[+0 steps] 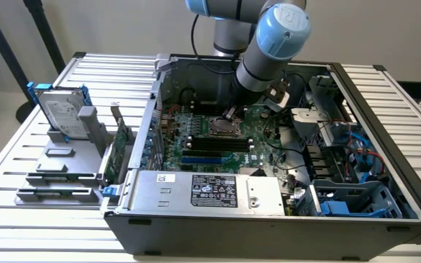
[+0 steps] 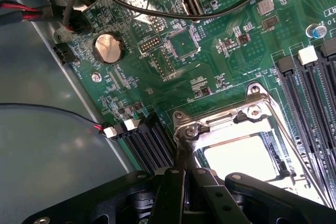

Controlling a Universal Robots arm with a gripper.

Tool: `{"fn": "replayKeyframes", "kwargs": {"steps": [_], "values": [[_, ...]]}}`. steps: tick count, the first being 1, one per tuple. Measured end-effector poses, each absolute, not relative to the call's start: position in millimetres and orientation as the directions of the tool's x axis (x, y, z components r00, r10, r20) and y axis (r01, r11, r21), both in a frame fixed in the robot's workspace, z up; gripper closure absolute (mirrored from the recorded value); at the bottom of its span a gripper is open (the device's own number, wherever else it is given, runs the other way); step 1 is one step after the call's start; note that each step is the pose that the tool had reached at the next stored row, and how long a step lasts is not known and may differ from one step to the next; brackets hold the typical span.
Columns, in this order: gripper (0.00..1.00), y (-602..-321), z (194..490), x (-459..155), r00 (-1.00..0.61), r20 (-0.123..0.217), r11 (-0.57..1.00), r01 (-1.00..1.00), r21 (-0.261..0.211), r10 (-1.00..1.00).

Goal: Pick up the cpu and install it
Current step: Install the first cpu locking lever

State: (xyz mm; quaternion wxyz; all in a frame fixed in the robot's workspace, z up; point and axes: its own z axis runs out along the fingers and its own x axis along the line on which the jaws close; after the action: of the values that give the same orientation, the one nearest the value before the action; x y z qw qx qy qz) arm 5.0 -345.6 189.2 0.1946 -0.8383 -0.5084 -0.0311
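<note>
The cpu (image 2: 242, 157) is a shiny silver square lying flat in the motherboard socket, framed by the metal retention bracket (image 2: 252, 109). My gripper (image 2: 184, 153) is shut, its black fingers pressed together into one narrow tip. That tip sits at the bracket's hinged corner, right beside the cpu, and I see nothing between the fingers. In the exterior view the arm reaches down into the open computer case, and the gripper (image 1: 230, 114) hangs just above the socket (image 1: 223, 127) in the middle of the green board.
Black memory slots (image 2: 310, 93) run along both sides of the socket. A coin battery (image 2: 107, 47) and loose cables (image 2: 157, 11) lie on the board. The case walls and power supply (image 1: 210, 189) hem the arm in. A hard drive with blue rails (image 1: 63, 112) stands outside at the exterior view's left.
</note>
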Motion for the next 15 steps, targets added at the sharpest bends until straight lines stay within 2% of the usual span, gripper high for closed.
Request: {"fn": "replayKeyframes", "kwargs": {"steps": [15], "values": [[0.89, -350.6, 200.5, 2.3, 0.482, 0.261, -0.404, 0.864, -0.3, 0.837]]}}
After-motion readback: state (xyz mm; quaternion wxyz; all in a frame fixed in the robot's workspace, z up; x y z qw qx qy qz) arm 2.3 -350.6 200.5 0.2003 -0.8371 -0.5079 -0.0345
